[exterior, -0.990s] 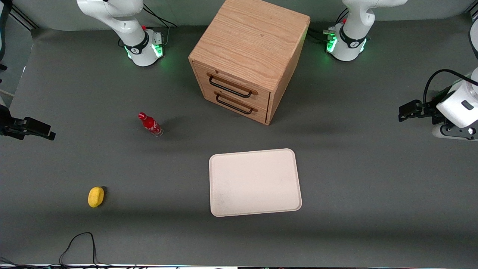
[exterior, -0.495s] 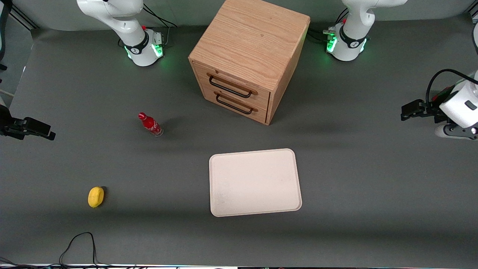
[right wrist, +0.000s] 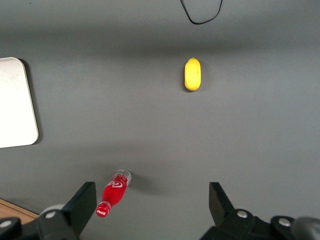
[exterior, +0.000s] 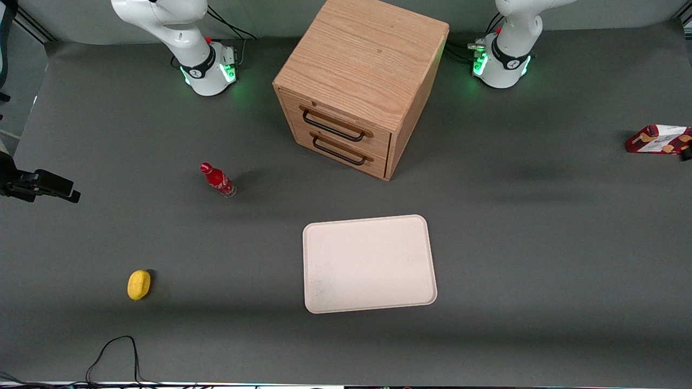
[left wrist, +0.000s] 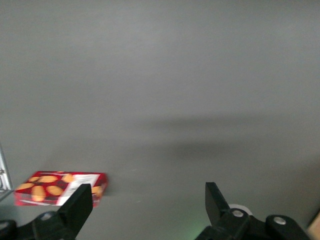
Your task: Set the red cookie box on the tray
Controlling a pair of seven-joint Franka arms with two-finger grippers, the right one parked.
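Although the job is to get it onto the tray, the long slim dark-red cardboard cookie box point(exterior: 658, 139) lies flat on the grey table mat point(exterior: 540, 243), out at the working arm's end, with nothing gripping it. Taking the flat cream rectangular tray point(exterior: 369, 263) with its low raised rim as the centre of a clock in the front view, the box sits at about two o'clock and well apart from it. That tray holds nothing.

From the wrist camera, the left arm's black two-finger gripper point(left wrist: 147, 200) hangs above the mat with its jaws spread wide apart and bare table between them. One fingertip point(left wrist: 80, 200) overlaps the box's end in that view, but I cannot tell whether it touches; the box point(left wrist: 59, 188) is not between the fingers.

So I would judge that none of the task is done: the approach, the grasp, the carry and the set-down all remain.

Elsewhere stand a light oak two-drawer cabinet point(exterior: 359, 86) at twelve o'clock from the tray, a small red bottle point(exterior: 217, 180) at ten, and a yellow lemon point(exterior: 139, 284) at nine.
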